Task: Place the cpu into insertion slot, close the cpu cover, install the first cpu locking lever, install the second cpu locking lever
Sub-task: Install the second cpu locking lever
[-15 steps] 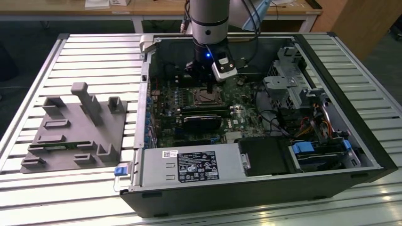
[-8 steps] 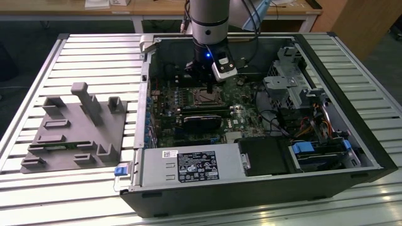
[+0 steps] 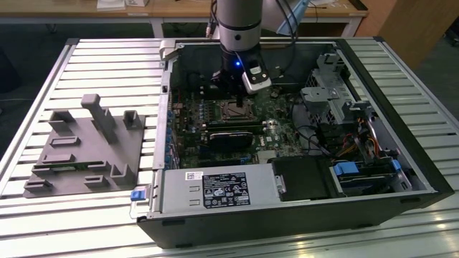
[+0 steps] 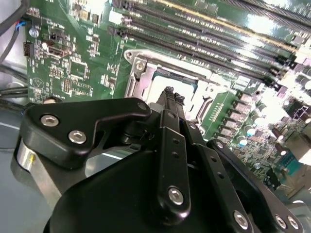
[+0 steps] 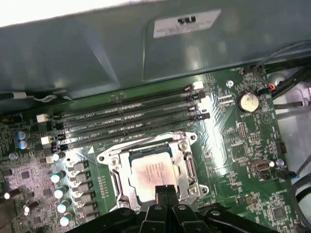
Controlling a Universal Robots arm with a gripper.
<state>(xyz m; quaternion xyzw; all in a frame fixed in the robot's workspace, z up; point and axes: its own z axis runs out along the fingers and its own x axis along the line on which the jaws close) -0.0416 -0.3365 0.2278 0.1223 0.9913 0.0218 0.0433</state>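
The open computer case [image 3: 287,177] lies on the slatted desk [image 3: 43,215], a grey fixture block [image 3: 86,156] close beside it at its 9 o'clock in the exterior view. The arm [image 3: 237,32] reaches down into the case over the green motherboard [image 5: 233,145].

In the first wrist view the cpu [image 5: 151,171] sits flat inside the insertion slot [image 5: 151,170], its pale face showing through the window of the cpu cover [image 5: 187,167], which appears to lie down over it. The long memory slots [image 5: 126,116] run just beside the socket, at its 12 o'clock there.

The gripper [image 5: 165,191] hovers at the socket's near edge, its jaws pressed together to a narrow tip and holding nothing I can make out. By my judgement the cover is closed and the levers are the work in hand. Doing it well means pushing with the closed tip on the lever alone, clear of the chip face, and sweeping it steadily so the wire hooks under its catch without skidding onto the board.
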